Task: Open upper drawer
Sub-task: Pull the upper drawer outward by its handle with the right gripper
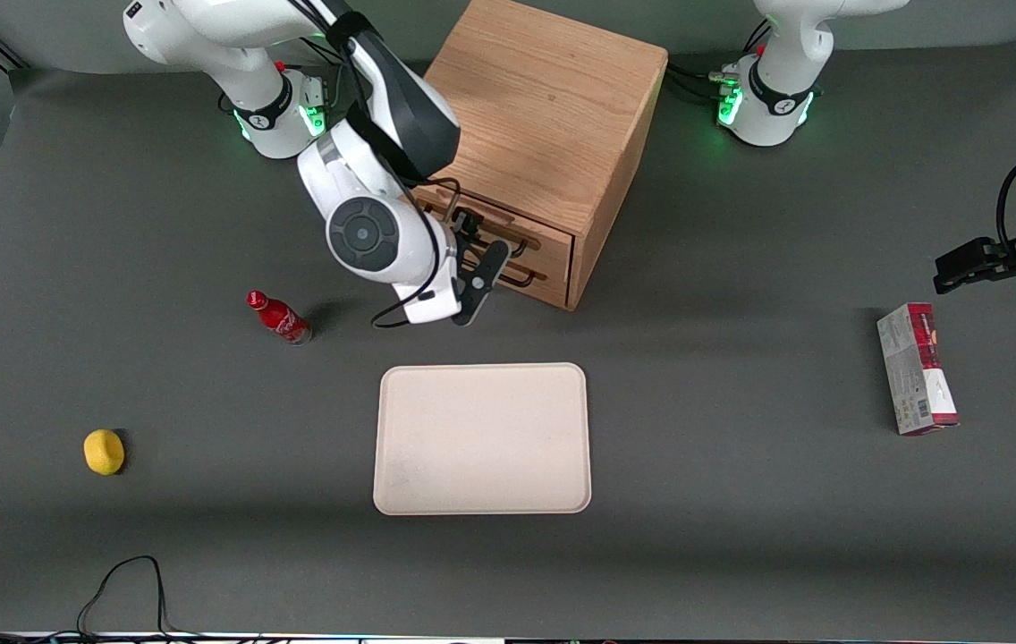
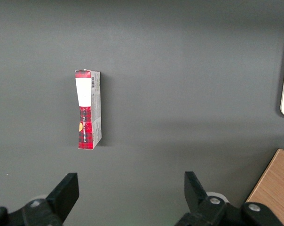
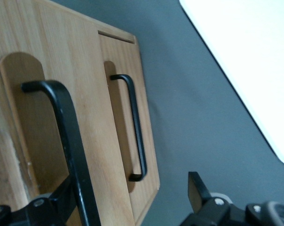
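Note:
The light oak cabinet (image 1: pixel 544 107) stands at the back middle of the table, with two drawer fronts facing the front camera. The upper drawer (image 1: pixel 537 231) shows close up in the right wrist view (image 3: pixel 85 108), and its thin black wire handle (image 3: pixel 62 132) runs down just inside one finger (image 3: pixel 62 197). The bottom drawer (image 3: pixel 125 94) with its own handle (image 3: pixel 136 127) lies just below, next to the table. My right gripper (image 1: pixel 477 255) is open in front of the drawer fronts, straddling the upper handle in the right wrist view (image 3: pixel 130 200) without closing on it.
A cream tray (image 1: pixel 481 438) lies nearer the front camera than the cabinet. A red bottle (image 1: pixel 280 317) lies beside the working arm, and a yellow lemon (image 1: pixel 104 451) lies toward the working arm's end. A red and grey box (image 1: pixel 915 368) lies toward the parked arm's end.

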Controlling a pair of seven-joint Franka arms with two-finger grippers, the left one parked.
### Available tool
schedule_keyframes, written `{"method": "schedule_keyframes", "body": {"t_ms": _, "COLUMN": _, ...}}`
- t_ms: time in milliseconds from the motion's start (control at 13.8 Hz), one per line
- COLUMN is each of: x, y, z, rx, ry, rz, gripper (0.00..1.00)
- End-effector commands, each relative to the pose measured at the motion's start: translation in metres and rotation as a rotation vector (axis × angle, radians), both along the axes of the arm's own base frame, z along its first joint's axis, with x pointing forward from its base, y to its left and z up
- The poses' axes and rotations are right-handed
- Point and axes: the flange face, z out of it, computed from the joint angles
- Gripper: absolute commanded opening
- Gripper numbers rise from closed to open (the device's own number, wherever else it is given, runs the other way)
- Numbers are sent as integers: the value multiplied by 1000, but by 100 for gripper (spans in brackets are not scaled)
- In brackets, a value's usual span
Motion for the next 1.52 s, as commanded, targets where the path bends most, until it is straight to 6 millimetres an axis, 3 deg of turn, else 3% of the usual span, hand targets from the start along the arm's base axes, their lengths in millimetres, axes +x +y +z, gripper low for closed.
{"method": "schedule_keyframes", "body": {"t_ms": 0, "x": 8, "y": -6, "z": -3, "rx": 29, "ry": -1, "rz": 15, "gripper": 100}}
{"method": "schedule_keyframes", "body": {"t_ms": 579, "x": 19, "y": -7, "z": -8, "rx": 34, "ry": -21, "rz": 1, "gripper": 100}}
{"method": "schedule_keyframes", "body": {"t_ms": 1448, "x": 43, "y": -25, "z": -16, "rx": 41, "ry": -32, "rz": -6, "gripper": 100}}
